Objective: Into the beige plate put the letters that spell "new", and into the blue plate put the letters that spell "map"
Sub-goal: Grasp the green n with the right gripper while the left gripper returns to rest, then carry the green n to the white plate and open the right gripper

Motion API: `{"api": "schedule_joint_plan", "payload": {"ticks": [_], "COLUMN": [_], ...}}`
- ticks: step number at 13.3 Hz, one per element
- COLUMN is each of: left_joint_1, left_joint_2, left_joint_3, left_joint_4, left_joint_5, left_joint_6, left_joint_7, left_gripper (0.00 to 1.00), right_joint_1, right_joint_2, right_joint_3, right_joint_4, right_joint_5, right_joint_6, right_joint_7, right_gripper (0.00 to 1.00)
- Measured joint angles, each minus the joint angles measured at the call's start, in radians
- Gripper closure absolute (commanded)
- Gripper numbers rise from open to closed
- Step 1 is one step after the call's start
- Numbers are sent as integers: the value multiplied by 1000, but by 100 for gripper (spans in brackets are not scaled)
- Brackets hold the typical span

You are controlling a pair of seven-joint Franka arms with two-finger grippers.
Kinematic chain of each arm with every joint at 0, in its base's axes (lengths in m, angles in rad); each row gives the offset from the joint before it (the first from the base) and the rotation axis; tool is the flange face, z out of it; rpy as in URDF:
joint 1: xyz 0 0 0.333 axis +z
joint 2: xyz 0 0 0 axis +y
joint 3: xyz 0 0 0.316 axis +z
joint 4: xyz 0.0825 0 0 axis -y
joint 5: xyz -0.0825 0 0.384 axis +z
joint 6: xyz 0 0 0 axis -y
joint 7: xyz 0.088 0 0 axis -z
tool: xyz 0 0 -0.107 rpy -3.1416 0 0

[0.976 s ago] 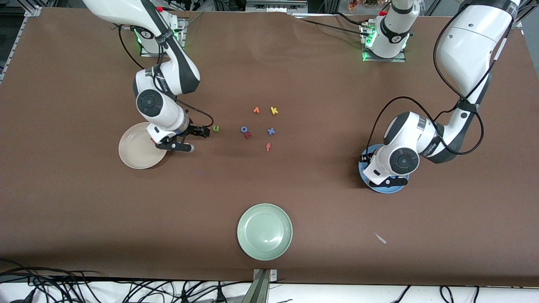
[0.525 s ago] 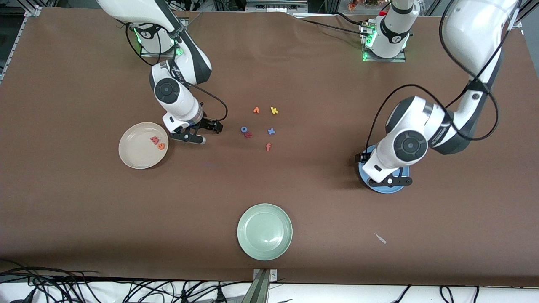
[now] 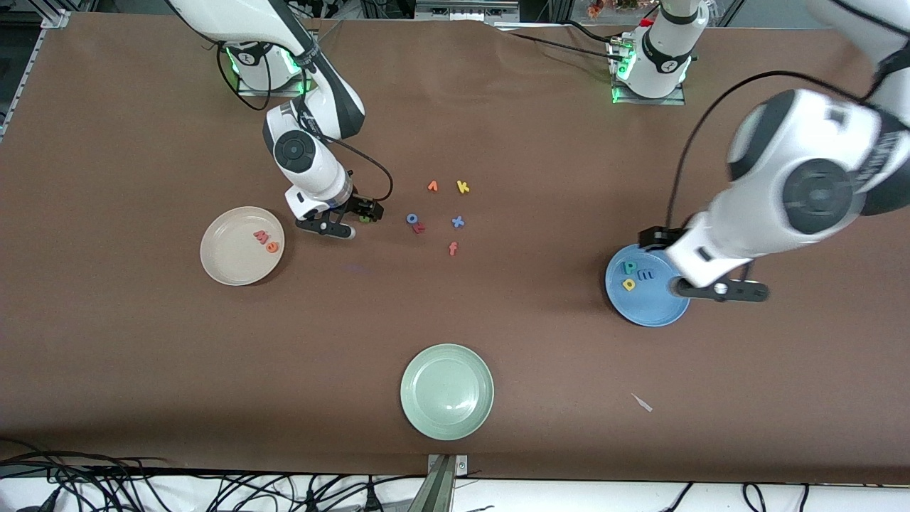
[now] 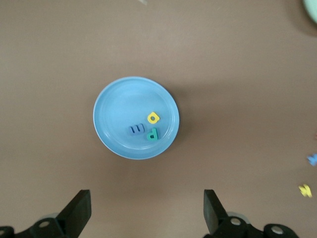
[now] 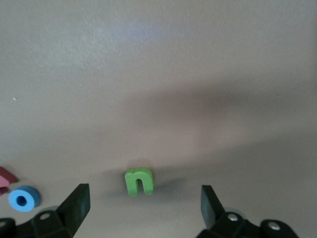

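Hovering wide open over the green n (image 5: pixel 139 181) on the table, the right gripper (image 3: pixel 348 220) is empty, while the left gripper (image 3: pixel 718 284), equally spread, hangs above the blue plate (image 3: pixel 650 309) holding m, a, p.

We see the right gripper (image 3: pixel 348 225) has left the beige plate (image 3: pixel 227 259) and now hangs, fingers spread, over the green n (image 5: pixel 139 181), uncovering the w (image 3: pixel 261 235) and e (image 3: pixel 272 247) in the plate. The left gripper (image 3: pixel 700 277) has risen off the blue plate (image 3: pixel 654 309) toward the left arm's end, baring the p (image 3: pixel 629 268), m (image 3: pixel 645 274) and a (image 3: pixel 628 284).
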Motion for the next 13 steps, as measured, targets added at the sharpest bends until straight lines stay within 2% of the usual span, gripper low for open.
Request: {"api": "schedule_joint_plan", "payload": {"ticks": [2,3,5,7,9,11,13], "left_joint_1": [27,6,-94,-194,-262,-268,-268], "left_joint_2": [-42,-74,-149,-217,-290,-375,-440], "left_joint_3": [37,84,230,371,484,513,519], "left_joint_4": [20,19,14,-27,-144,-308,-403], "left_joint_5": [-23,-28,-63,-151,-224,-239,-239], "left_joint_6": [-4,-10,-20,-11,76,204,227], "left_joint_7": [79,91,103,108,144,160,161], "left_gripper": [0,0,0,0,0,0,0], "right_joint_1": [11,16,22,23,23,23,23], "right_joint_2": [13,18,24,27,33,40,38], "right_joint_3": [1,1,1,1,1,1,0], "right_joint_4": [-1,-1,-1,-1,-1,-1,-1], "right_joint_5": [0,0,0,0,0,0,0], "right_joint_6": [8,12,18,25,36,41,42], "right_joint_7": [0,1,2,2,2,2,2], "right_gripper": [9,12,20,28,40,51,58]}}
